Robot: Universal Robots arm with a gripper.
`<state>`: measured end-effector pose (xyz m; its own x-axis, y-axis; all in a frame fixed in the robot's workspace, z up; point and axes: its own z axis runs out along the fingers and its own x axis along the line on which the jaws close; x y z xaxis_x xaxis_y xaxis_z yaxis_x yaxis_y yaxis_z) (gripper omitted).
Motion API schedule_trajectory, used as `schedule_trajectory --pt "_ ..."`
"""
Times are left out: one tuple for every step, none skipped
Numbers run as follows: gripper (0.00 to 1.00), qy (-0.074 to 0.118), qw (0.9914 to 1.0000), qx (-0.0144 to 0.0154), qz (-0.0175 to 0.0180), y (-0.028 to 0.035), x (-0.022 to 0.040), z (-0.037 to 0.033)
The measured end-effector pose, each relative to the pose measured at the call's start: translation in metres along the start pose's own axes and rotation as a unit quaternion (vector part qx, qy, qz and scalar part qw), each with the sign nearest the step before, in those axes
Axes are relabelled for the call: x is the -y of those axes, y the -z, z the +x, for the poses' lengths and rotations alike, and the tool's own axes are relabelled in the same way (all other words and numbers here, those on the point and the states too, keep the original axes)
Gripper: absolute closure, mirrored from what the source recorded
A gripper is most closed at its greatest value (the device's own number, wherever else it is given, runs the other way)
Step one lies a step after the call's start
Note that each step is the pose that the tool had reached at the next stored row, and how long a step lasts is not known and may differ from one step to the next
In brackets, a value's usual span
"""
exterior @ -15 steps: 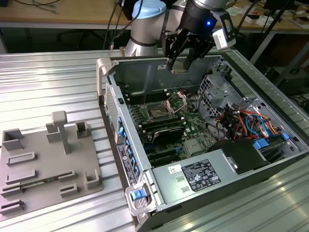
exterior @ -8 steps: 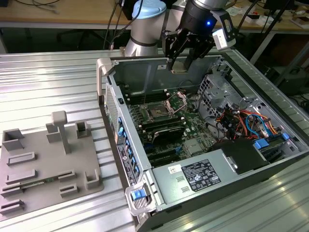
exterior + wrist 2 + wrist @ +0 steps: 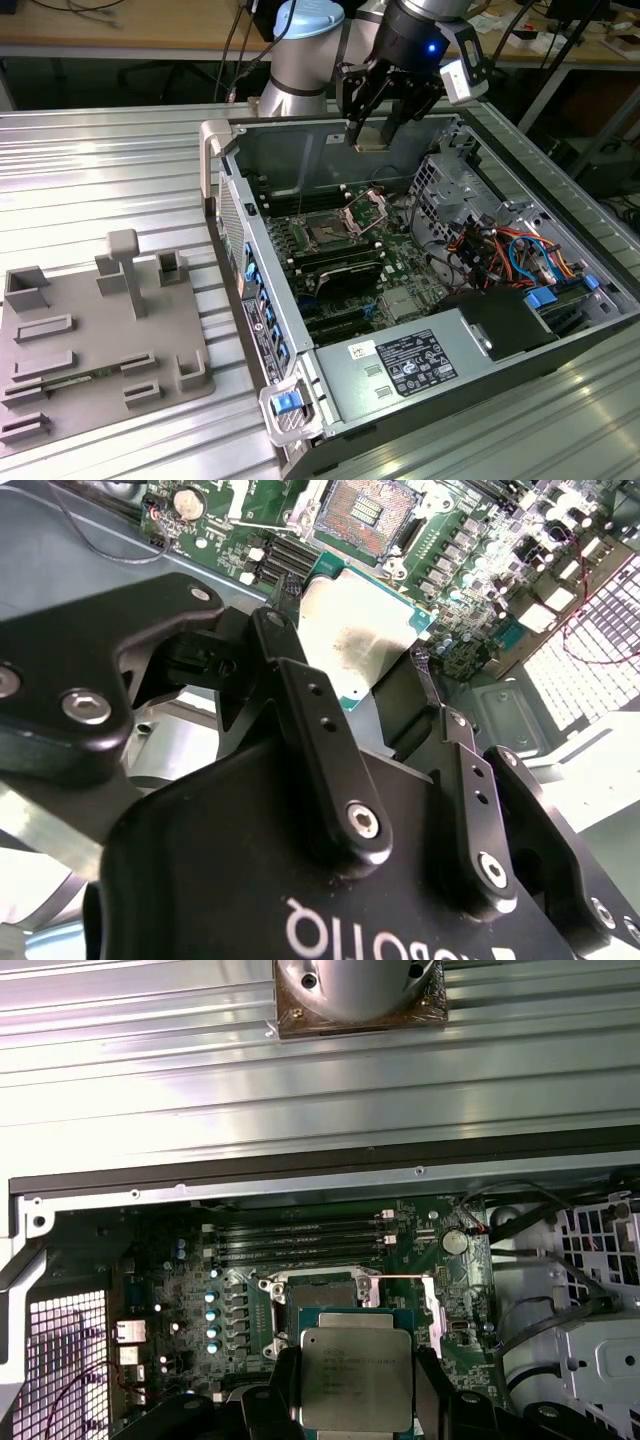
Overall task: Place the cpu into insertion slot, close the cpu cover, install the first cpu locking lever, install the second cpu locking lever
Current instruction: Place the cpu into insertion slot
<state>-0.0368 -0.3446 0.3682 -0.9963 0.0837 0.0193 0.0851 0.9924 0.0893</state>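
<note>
Cpu (image 3: 355, 1378) showing silver-grey top, green rim; gripper (image 3: 377, 128) clamping its opposite edges, pointing down, hovering above uncovered insertion slot (image 3: 326, 233).

From my desk I can read almost nothing. The chip (image 3: 355, 1380) carries several lines of fine engraved print on its metal face in the first wrist view, too faint for me to make out. White letters stand on the black body of the gripper (image 3: 350, 645) in the second wrist view, upside down and cut off at the edge. In the exterior view a black-and-white label (image 3: 418, 362) on the power supply (image 3: 350, 398) is packed with tiny print, and a white sticker (image 3: 362, 350) just beside it bears a dark scrawl; I can read neither.
</note>
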Motion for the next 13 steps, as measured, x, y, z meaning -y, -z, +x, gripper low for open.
schedule_trajectory --pt "0.45 -0.001 1.00000 0.0001 0.0000 0.0000 0.0000 0.0000" --pt "0.45 -0.003 0.99999 0.0003 -0.0001 0.0000 0.0000 0.0000" --pt "0.45 -0.006 0.99998 0.0005 -0.0001 0.0000 0.0000 0.0000" --pt "0.45 -0.007 0.99997 0.0007 -0.0002 0.0000 0.0000 0.0000" --pt "0.45 -0.011 0.99994 0.0010 -0.0002 0.0000 0.0000 0.0000" --pt "0.45 -0.014 0.99990 0.0012 -0.0003 0.0000 0.0000 0.0000" --pt "0.45 -0.014 0.99990 0.0013 -0.0003 0.0000 0.0000 0.0000" --pt "0.45 -0.014 0.99990 0.0013 -0.0003 0.0000 0.0000 0.0000" --pt "0.45 -0.014 0.99989 0.0013 -0.0003 0.0000 0.0000 0.0000" --pt "0.45 -0.015 0.99989 0.0013 -0.0003 0.0000 0.0000 0.0000" --pt "0.45 -0.015 0.99989 0.0013 -0.0003 0.0000 0.0000 0.0000" --pt "0.45 -0.015 0.99989 0.0013 -0.0003 0.0000 0.0000 0.0000" --pt "0.45 -0.015 0.99988 0.0013 -0.0003 0.0000 0.0000 0.0000"
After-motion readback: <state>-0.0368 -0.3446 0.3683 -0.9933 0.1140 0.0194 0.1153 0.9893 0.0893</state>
